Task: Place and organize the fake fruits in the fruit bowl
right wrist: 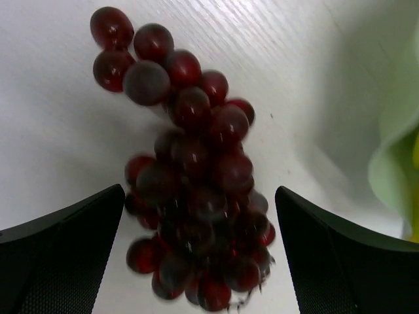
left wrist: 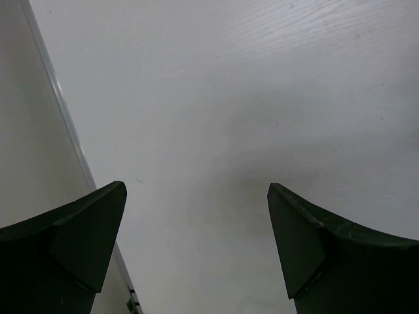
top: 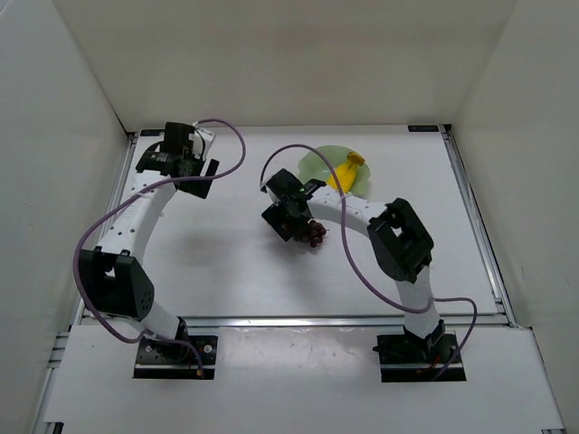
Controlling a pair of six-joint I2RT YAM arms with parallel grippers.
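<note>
Two fake fruits in view, one inside the fruit bowl [top: 318,164] and one outside it. Yellow banana bunch [top: 346,172] resting in the pale green, wavy-rimmed bowl at the far middle of the white tabletop [top: 226,262]. Dark red-purple grapes [right wrist: 196,190] lying on the tabletop just in front of the bowl and a little to its left, close to its rim, not in it.

Right fingers [right wrist: 347,261] spread wide, gripping nothing, low over the grape cluster. Lower part of the cluster between the two dark tips in the right wrist view, upper grapes trailing away beyond them. Small gaps on both sides; contact with the nearest grapes impossible to tell. Edge of the bowl at the right side of that view, with a sliver of yellow behind it.

Left fingers [left wrist: 59,242] equally wide apart and empty, over bare tabletop at the far left corner, well apart from both fruits. Pale side wall [left wrist: 26,131] just beside them in the left wrist view.

Right arm [top: 398,240] bent over from its base toward the middle; left arm [top: 136,217] arched along the left side. Purple cable [top: 357,271] looping along each arm.
</note>
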